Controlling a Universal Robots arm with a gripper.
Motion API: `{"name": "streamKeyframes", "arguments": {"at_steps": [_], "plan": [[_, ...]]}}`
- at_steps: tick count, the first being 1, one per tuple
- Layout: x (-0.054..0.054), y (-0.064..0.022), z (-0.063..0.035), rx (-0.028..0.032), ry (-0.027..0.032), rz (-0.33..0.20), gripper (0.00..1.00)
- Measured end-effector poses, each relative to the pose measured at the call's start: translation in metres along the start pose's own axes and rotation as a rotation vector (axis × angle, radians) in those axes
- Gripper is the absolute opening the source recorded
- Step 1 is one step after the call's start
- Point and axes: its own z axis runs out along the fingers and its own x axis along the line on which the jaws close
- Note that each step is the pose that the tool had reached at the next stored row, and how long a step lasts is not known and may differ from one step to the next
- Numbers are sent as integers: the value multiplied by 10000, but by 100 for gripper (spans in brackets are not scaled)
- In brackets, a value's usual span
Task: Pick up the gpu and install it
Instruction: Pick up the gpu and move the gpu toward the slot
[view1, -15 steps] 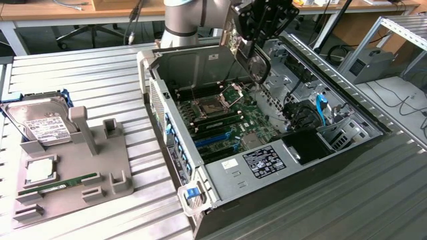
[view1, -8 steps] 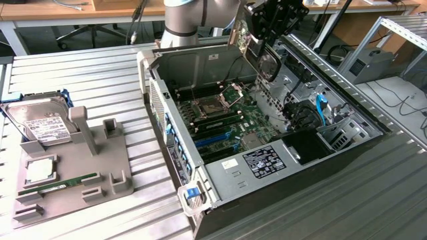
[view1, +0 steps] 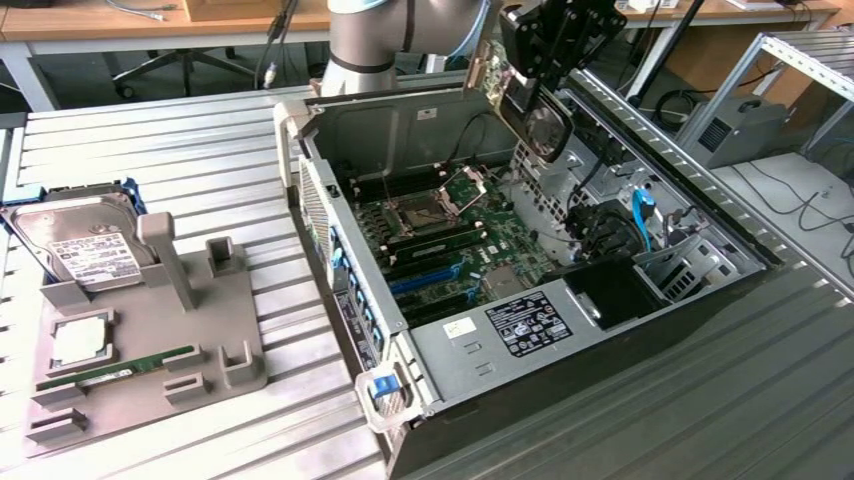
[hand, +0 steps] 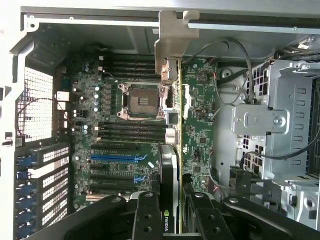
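My gripper (view1: 558, 45) is shut on the gpu (view1: 537, 122) and holds it in the air above the back part of the open computer case (view1: 441, 350). The card hangs edge-down, its round fan face toward the exterior camera. In the wrist view the gpu (hand: 170, 165) appears edge-on between my black fingers (hand: 145, 215), with its silver bracket (hand: 172, 35) at the end farthest from them. It hovers over the motherboard (hand: 200, 125), beside the CPU socket (hand: 137, 100), and clear of the blue and black expansion slots (hand: 117, 157).
A grey fixture (view1: 200, 330) on the ribbed table holds a hard drive (view1: 87, 245), a CPU (view1: 80, 340) and a green RAM stick (view1: 114, 372). Inside the case lie cables (view1: 641, 215) and a drive cage (hand: 290, 125). The arm's base (view1: 367, 40) stands behind the case.
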Motion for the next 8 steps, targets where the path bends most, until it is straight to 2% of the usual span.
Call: {"name": "streamKeyframes", "arguments": {"at_steps": [3, 8], "plan": [[-13, -1, 0, 0, 0, -2, 27], [-135, -6, -2, 0, 0, -2, 27]]}}
